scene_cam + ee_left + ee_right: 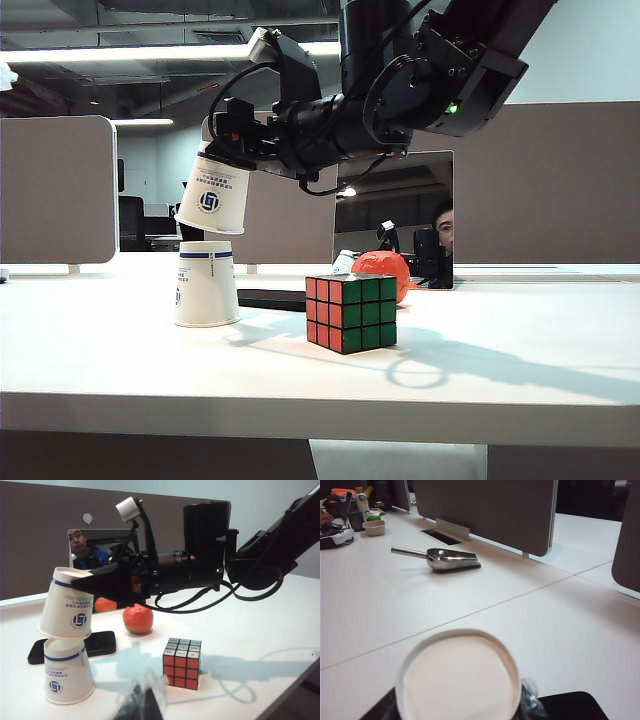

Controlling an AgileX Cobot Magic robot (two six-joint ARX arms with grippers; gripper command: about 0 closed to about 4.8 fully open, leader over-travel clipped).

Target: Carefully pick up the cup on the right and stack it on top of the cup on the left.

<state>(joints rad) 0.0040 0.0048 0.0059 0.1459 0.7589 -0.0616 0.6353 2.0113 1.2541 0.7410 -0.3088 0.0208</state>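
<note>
Holding: the right gripper (222, 150) pinches the upside-down upper cup (212, 194), tilted, its rim just above the base of the lower cup (206, 284).
Lower cup: upside-down on the table (500, 390), toward its left side, bare top around it in front.
Cube (351, 312): apart from the cups on their right, near the front edge.
Behind: a dark phone (70, 646) lies flat, an orange ball (138, 619) sits before a mirror (392, 215).
Left gripper (142, 702): shut and empty, held well above the table.
Far side: a metal scoop (440, 559) lies well clear.
</note>
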